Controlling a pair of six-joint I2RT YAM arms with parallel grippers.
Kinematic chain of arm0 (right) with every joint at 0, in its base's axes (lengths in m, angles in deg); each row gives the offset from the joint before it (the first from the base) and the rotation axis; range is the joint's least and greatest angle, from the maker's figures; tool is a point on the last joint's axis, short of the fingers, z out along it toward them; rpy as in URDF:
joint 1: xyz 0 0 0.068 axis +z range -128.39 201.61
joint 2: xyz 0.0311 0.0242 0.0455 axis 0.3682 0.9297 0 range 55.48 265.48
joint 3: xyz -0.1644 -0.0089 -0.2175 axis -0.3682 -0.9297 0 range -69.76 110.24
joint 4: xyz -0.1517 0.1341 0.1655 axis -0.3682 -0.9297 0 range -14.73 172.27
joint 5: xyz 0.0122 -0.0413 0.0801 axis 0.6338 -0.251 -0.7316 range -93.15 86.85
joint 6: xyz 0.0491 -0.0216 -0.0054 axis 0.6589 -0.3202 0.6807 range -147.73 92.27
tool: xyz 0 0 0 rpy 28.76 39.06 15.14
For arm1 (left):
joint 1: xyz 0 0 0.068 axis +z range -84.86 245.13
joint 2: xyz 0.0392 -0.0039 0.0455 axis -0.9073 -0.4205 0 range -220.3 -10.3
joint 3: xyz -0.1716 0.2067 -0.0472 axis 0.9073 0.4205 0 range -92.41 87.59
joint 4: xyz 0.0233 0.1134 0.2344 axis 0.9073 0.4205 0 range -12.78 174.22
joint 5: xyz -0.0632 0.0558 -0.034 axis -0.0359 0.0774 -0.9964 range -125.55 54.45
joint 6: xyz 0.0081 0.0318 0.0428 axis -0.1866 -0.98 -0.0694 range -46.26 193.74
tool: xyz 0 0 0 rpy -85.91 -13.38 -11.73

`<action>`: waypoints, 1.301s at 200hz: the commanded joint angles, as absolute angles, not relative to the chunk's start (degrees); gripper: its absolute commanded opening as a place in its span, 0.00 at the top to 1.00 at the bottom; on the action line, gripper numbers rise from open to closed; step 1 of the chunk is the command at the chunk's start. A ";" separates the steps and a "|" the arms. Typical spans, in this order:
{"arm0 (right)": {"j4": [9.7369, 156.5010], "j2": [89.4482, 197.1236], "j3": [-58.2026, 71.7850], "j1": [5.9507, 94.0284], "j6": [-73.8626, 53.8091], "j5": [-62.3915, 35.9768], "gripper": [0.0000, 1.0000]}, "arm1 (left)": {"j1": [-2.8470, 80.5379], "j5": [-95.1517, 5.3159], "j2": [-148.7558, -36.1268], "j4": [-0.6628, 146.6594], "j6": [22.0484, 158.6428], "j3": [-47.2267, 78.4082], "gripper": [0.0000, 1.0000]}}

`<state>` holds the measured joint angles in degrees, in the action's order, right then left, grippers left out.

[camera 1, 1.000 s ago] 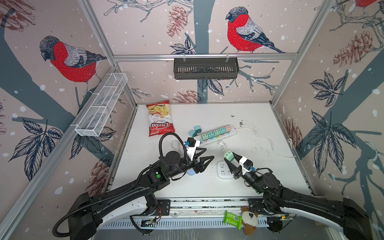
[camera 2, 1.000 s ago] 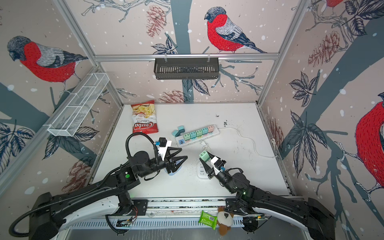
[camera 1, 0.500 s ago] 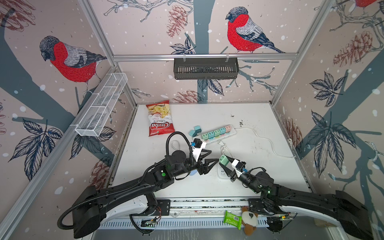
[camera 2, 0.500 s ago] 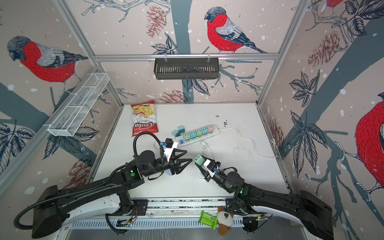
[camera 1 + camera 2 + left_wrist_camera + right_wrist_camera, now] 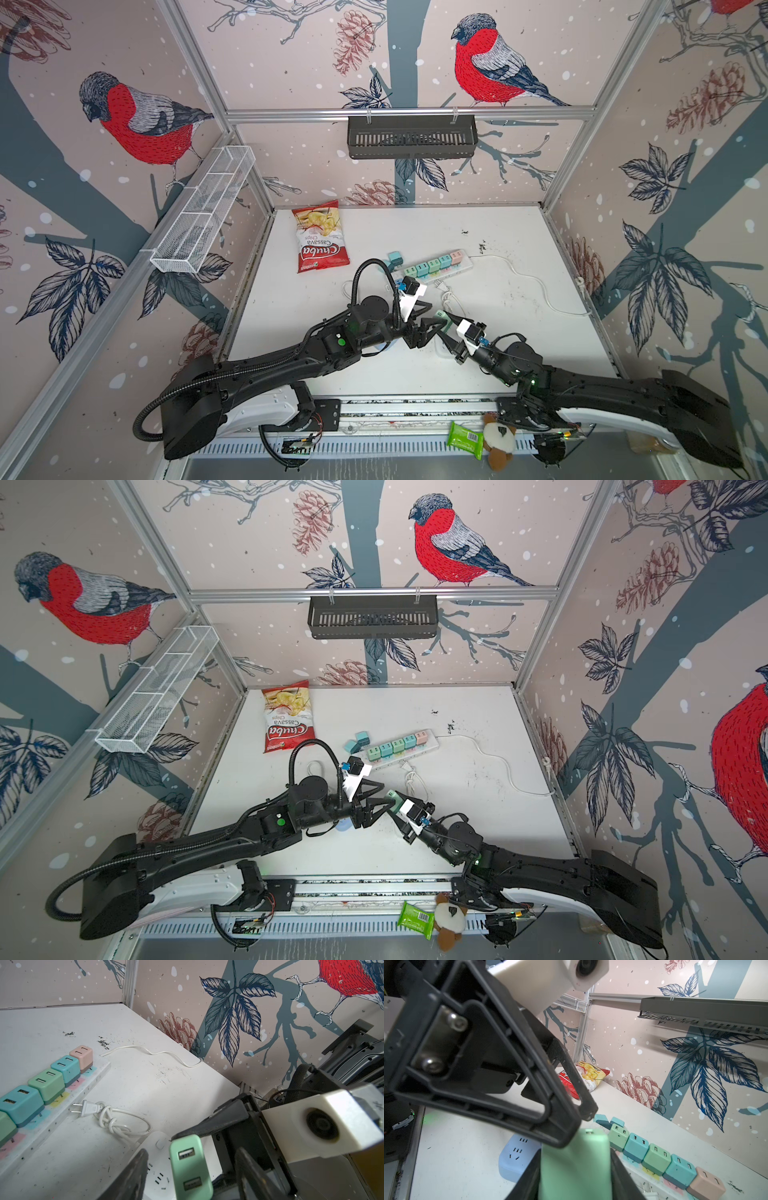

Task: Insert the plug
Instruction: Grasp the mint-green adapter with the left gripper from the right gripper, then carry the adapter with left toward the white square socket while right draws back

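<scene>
Left jaws straddle green plug (image 5: 190, 1165), gaps both sides.

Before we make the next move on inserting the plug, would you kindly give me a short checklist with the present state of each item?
1. Grip: right pincer shut on the green charger: ok.
2. Second arm: left pincer open, its fingers either side of the charger with gaps showing: ok.
3. Prongs facing a socket: cannot tell, as the prongs are hidden.
4. Target: white power strip close by the charger, with its visible sockets free: ok.
5. Obstruction: knotted cord lies on the table, off the strip's sockets: ok.
</scene>
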<state>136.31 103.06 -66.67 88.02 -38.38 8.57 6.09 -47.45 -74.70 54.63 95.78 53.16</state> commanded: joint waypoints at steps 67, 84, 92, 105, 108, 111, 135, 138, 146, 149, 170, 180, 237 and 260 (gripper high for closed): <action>138.39 101.02 -66.70 89.40 -39.19 11.70 0.98 | 5.80 -48.77 -80.60 57.79 94.58 49.00 0.43; 138.83 101.43 -66.61 89.44 -39.33 11.87 0.98 | 5.80 -49.53 -80.39 57.80 94.58 49.01 0.47; 138.87 101.56 -66.64 89.53 -39.38 11.87 0.98 | 5.81 -50.05 -80.47 57.68 94.60 49.02 0.51; 139.16 101.81 -66.66 89.71 -39.40 12.22 0.98 | 5.81 -50.70 -80.91 57.45 94.53 48.97 0.57; 139.23 101.88 -66.72 89.79 -39.41 12.24 0.98 | 5.81 -50.81 -81.04 57.33 94.56 48.94 0.58; 139.33 101.91 -66.74 89.81 -39.48 12.38 0.98 | 5.79 -50.91 -81.25 57.31 94.52 48.87 0.59; 139.56 102.12 -66.80 89.99 -39.57 12.75 0.98 | 5.81 -52.84 -83.00 57.71 93.97 47.76 0.76; 139.51 102.11 -66.77 90.05 -39.56 12.83 0.98 | 5.81 -52.94 -83.24 57.71 93.97 47.68 0.78; 139.49 102.11 -66.72 90.07 -39.59 13.24 0.98 | 5.81 -53.05 -83.62 57.57 93.81 47.44 0.85; 139.44 102.09 -66.71 90.07 -39.53 13.34 0.98 | 5.77 -53.05 -83.65 57.59 93.77 47.36 0.87; 139.03 101.84 -66.72 90.07 -39.32 14.07 0.76 | 5.85 -52.30 -83.70 57.70 93.26 46.92 1.00; 137.97 101.50 -66.32 90.07 -39.37 13.92 0.58 | 5.81 -51.26 -83.26 57.79 92.95 46.97 1.00; 137.07 97.62 -67.93 88.33 -37.27 14.30 0.22 | 8.12 -37.71 -74.13 58.31 90.20 53.00 1.00; 135.36 94.67 -68.62 85.10 -34.18 15.82 0.17 | 11.85 -36.63 -68.29 56.13 89.13 57.95 1.00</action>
<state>135.35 96.91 -68.18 87.52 -38.14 14.34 9.35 -40.89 -72.45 59.53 91.56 54.51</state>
